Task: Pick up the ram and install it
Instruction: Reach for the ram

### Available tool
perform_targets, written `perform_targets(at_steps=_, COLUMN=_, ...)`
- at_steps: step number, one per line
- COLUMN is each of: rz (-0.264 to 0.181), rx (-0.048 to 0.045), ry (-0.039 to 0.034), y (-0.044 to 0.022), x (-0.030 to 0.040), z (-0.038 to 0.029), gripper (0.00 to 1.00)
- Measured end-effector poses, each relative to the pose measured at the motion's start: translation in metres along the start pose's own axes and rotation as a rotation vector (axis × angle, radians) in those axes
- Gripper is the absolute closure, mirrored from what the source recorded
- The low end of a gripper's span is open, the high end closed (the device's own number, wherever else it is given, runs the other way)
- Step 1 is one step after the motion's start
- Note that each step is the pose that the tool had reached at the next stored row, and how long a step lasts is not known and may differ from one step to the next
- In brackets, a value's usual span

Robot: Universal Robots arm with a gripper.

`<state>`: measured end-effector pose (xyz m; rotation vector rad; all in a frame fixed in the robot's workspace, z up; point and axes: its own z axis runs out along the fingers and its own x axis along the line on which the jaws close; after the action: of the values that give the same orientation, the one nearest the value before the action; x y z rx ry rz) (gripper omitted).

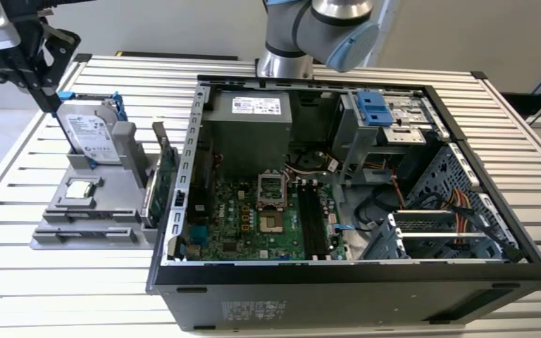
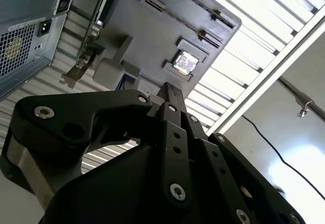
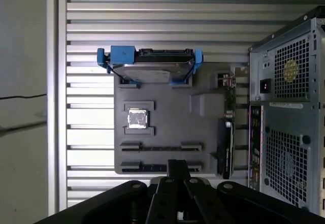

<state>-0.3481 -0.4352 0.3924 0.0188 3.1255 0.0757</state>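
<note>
My gripper (image 1: 48, 103) hangs high over the far end of a grey parts tray (image 1: 54, 236) at the exterior view's left, fingers together with nothing between them. Its black fingertips (image 3: 179, 164) also show in both wrist views, above the tray (image 3: 167, 107). Two long narrow holders (image 3: 157, 147) at one end of the tray each show a thin dark strip; I cannot tell whether either is the ram. An open computer case (image 1: 346, 271) lies beside the tray, with its motherboard (image 1: 251, 225) and long black memory slots (image 1: 315, 225) facing up.
On the tray a silver hard drive with blue rails (image 1: 92, 130) leans upright, a processor chip (image 1: 79, 189) lies flat, and a green card (image 1: 164, 179) stands on edge against the case. The slatted metal table (image 1: 26, 282) runs all around. The arm's base (image 1: 284, 63) stands behind the case.
</note>
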Motion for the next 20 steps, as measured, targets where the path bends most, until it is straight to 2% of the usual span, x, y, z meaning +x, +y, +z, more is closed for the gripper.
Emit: perform_targets(at_steps=20, rz=-0.007, rx=-0.0001, ry=0.0004, y=-0.0259, x=0.003, z=-0.0012, gripper=1.0)
